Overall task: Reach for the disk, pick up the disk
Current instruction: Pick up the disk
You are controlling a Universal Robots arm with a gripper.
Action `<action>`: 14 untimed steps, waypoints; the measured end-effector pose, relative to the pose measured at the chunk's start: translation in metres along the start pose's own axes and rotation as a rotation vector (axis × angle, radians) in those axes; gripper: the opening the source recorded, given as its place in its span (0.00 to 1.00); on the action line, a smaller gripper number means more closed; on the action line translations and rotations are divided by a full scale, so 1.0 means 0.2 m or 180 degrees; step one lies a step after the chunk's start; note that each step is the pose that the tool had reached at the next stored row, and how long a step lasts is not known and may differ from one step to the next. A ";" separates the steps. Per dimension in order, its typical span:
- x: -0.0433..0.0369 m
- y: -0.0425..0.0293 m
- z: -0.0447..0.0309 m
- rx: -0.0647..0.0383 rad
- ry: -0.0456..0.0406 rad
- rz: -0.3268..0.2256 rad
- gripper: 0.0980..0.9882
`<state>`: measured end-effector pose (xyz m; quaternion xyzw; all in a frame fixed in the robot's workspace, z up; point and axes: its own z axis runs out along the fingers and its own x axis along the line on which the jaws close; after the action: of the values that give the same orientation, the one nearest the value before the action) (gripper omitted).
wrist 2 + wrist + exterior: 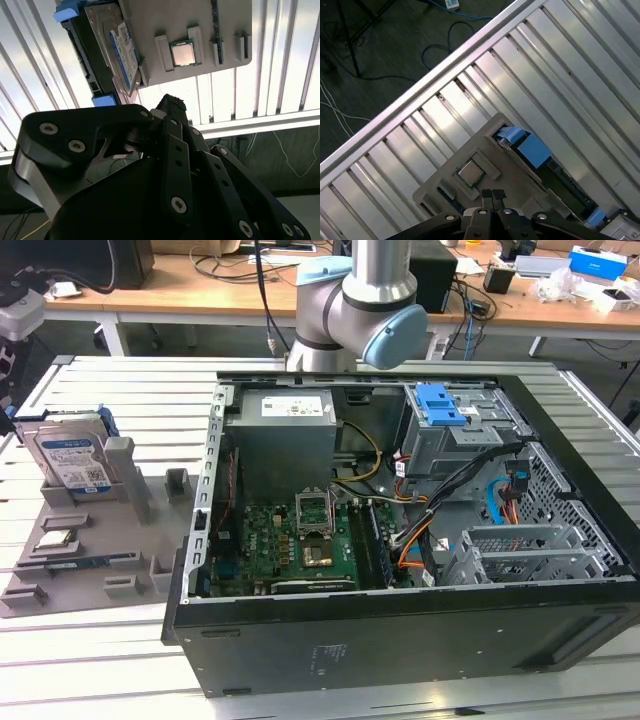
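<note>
Exterior view: the disk (pixel 70 455), a flat rectangular silver metal hard drive with a blue-and-white label and blue plastic side rails, stands on edge in a slot of the grey plastic parts tray (pixel 140 525) at the exterior view's left, beside the open black computer case (pixel 400 640). In the first wrist view the black gripper (pixel 493 194) hovers over the tray near the small square silver processor chip (pixel 470 172), jaws together, apart from the disk
</note>
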<state>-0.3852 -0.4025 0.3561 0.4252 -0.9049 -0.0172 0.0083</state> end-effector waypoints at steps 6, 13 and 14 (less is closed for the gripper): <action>0.000 0.000 0.000 0.0000 0.0008 -0.0214 0.01; 0.000 0.000 0.000 0.0000 0.0019 -0.0502 0.01; 0.000 0.000 0.000 0.0000 0.0020 -0.0524 0.01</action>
<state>-0.3852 -0.4025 0.3561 0.4982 -0.8669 -0.0164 0.0097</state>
